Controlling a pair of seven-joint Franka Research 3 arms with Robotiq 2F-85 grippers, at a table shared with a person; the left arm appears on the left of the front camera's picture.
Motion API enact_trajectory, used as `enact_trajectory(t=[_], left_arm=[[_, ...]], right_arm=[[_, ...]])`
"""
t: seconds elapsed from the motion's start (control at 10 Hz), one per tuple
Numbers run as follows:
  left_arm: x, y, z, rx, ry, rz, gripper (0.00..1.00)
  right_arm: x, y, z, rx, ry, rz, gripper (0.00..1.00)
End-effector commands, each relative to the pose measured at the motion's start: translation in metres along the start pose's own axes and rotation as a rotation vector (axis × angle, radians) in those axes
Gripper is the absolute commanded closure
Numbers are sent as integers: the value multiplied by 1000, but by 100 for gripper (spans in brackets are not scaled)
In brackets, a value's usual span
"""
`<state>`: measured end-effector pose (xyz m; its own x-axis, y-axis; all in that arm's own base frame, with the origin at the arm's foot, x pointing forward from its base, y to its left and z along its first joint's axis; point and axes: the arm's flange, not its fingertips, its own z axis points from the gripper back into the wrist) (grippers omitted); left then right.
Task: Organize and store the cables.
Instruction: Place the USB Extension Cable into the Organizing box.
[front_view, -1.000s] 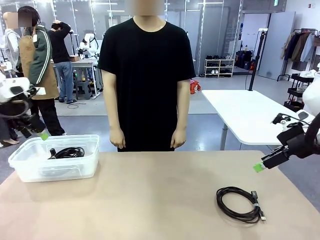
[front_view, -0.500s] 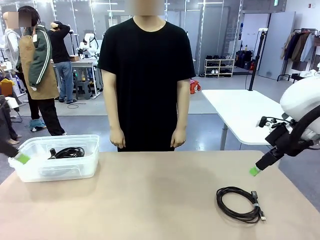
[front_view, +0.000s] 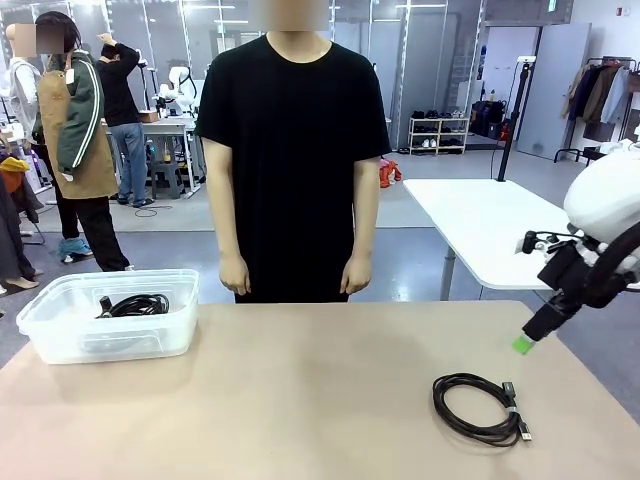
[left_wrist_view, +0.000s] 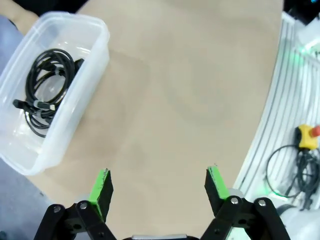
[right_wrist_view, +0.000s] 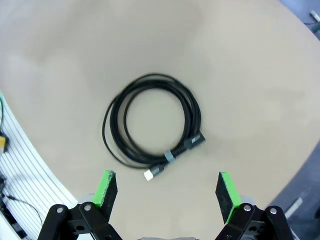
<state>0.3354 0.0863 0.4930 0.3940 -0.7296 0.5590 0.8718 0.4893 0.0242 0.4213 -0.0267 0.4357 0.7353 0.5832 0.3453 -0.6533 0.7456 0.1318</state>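
Withdrawn from beside the clear plastic bin (front_view: 60, 345), the left gripper (left_wrist_view: 159, 175) is held spread over the tan table (front_view: 300, 400). A loosely bundled black cable (left_wrist_view: 45, 85) is seen inside the bin. A round, banded cable coil (right_wrist_view: 170, 156) is seen on the table beneath the spread right gripper (right_wrist_view: 166, 180).

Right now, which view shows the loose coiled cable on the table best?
Right wrist view: coiled cable lies whole under the camera, band and plugs clear. Front view has the coiled cable small, foreshortened, near right. Left wrist view faces the clear bin instead.
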Motion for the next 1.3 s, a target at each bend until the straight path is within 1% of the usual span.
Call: enact_trajectory(t=[0.0,0.1,0.2,0.4,0.6,0.7,0.8,0.9,1.0,1.1,1.2], left_arm=[[-4,23,3,-28,-3,-18,6],[-5,32,2,-16,-5,-15,6],[-9,42,5,-40,-28,-16,6],[-15,43,7,-29,-1,-111,6],[-13,44,4,-80,14,-148,6],[-12,41,2,-16,7,-83,6],[-12,41,2,-16,7,-83,6],[-12,41,2,-16,7,-83,6],[-12,41,2,-16,7,-83,6],[-12,41,2,-16,7,-83,6],[-12,41,2,-16,7,-83,6]], right_arm=[[-21,22,36,-65,90,27,0],[-25,27,45,-100,126,8,0],[-26,30,48,-127,126,-21,0],[-32,39,49,-134,138,-44,0],[-36,45,50,-145,135,-52,0],[-35,48,47,-149,115,-69,0],[-32,51,40,-143,102,-95,0],[-25,53,26,-159,69,-151,0],[-18,55,9,-202,87,-204,0],[-11,60,-6,-258,126,-255,0],[-5,63,-19,-306,155,-333,0]])
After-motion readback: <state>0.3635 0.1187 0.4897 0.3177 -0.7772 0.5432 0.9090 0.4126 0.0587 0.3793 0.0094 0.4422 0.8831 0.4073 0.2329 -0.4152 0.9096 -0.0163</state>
